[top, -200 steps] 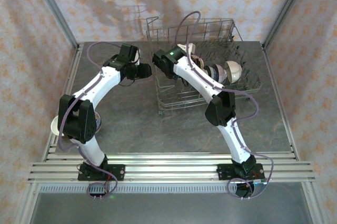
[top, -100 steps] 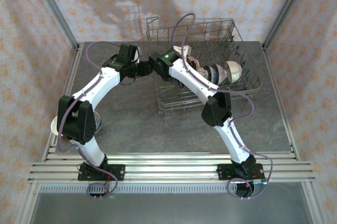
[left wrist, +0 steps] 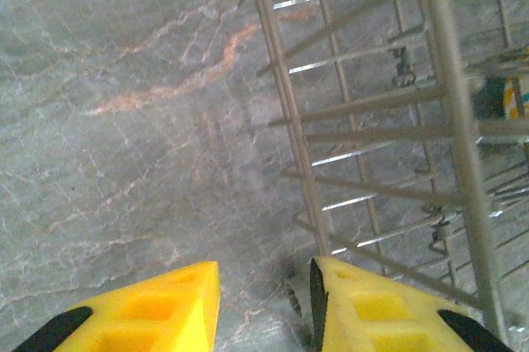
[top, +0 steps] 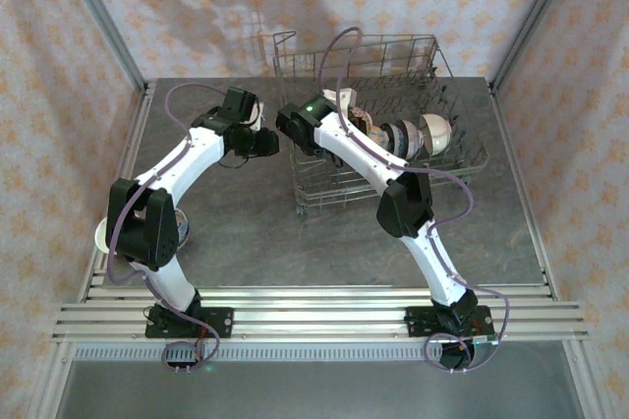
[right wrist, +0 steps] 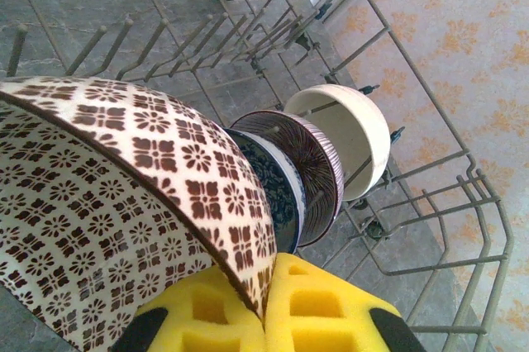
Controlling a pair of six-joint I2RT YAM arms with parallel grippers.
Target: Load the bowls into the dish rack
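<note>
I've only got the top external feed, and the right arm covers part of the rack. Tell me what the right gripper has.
Observer: The right gripper is shut on the rim of a brown-patterned bowl, over the tines of the dish rack.
Operator: Report what's behind it.
Observer: Three bowls on edge in a row: dark blue bowl, striped bowl, then cream bowl.
Operator: Now the left gripper.
Observer: The left gripper is open and empty, over the table beside the rack's wall.
</note>
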